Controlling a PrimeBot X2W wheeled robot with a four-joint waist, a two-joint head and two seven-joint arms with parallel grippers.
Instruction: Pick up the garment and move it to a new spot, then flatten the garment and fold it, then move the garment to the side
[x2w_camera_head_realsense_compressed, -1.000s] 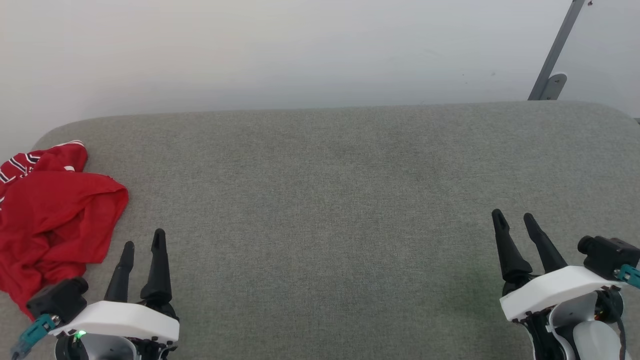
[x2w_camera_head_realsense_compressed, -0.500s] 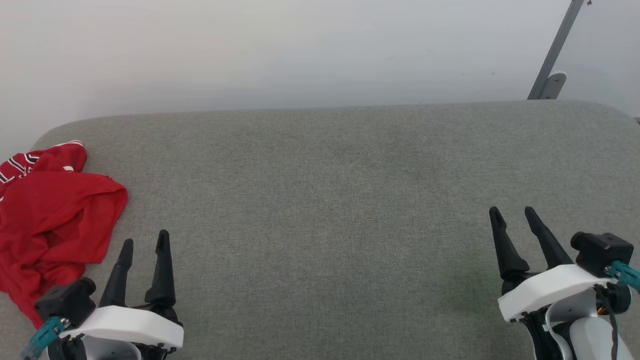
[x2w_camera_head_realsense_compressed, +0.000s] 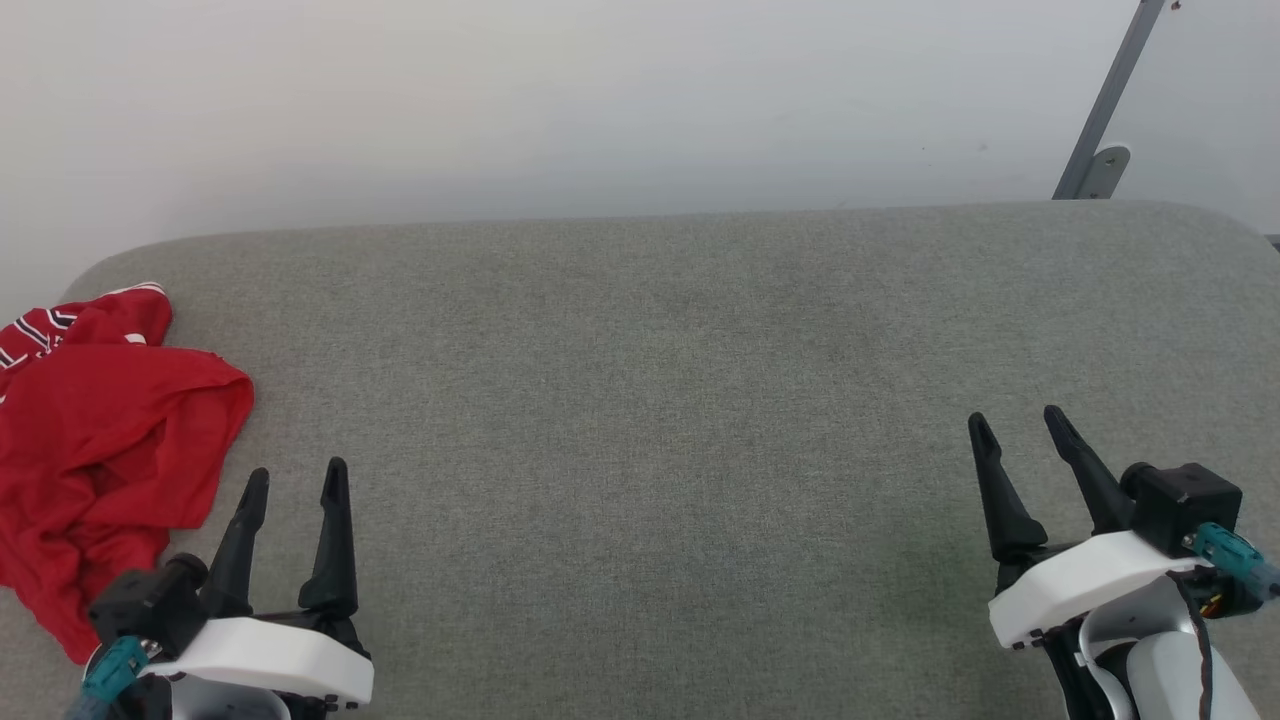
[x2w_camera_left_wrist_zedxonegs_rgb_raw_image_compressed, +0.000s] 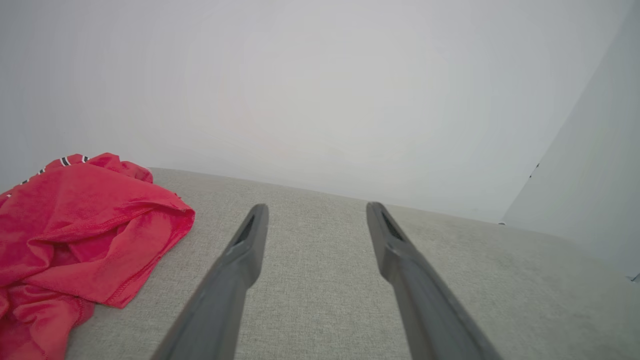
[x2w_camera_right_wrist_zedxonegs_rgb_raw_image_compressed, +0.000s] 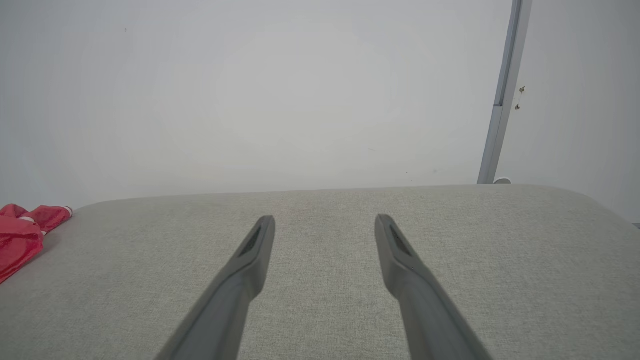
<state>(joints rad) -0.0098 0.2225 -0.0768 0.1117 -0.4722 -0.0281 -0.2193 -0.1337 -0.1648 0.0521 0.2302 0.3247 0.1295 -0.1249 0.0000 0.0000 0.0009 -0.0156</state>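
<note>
— What lies furthest left?
— The garment (x2w_camera_head_realsense_compressed: 110, 420), a crumpled red jersey shirt with red, white and black striped trim showing at its far edge. It sits heaped on the left end of the grey woven-fabric surface (x2w_camera_head_realsense_compressed: 640, 340), near the rounded far-left corner, and runs off the left side of the head view. Its print is hidden in the folds.
— And next to it?
— The left gripper (x2w_camera_head_realsense_compressed: 297, 470), two long dark fingers on a white housing, at the lower left. It is just beside the shirt's near right edge, not touching it. Its fingers are spread apart and pinch nothing. In the left wrist view grey fabric shows in the gap, and the red cloth lies off to the left.
— The middle?
— Plain grey fabric, with a white wall (x2w_camera_head_realsense_compressed: 500, 100) behind.
— The right side?
— The right gripper (x2w_camera_head_realsense_compressed: 1016, 416) at the lower right, well apart from the garment, its fingers likewise spread and gripping nothing. Beyond it a slim grey metal bar (x2w_camera_head_realsense_compressed: 1112, 90) slants up the wall at the top right corner, ending in a small bracket behind the surface's far edge.
</note>
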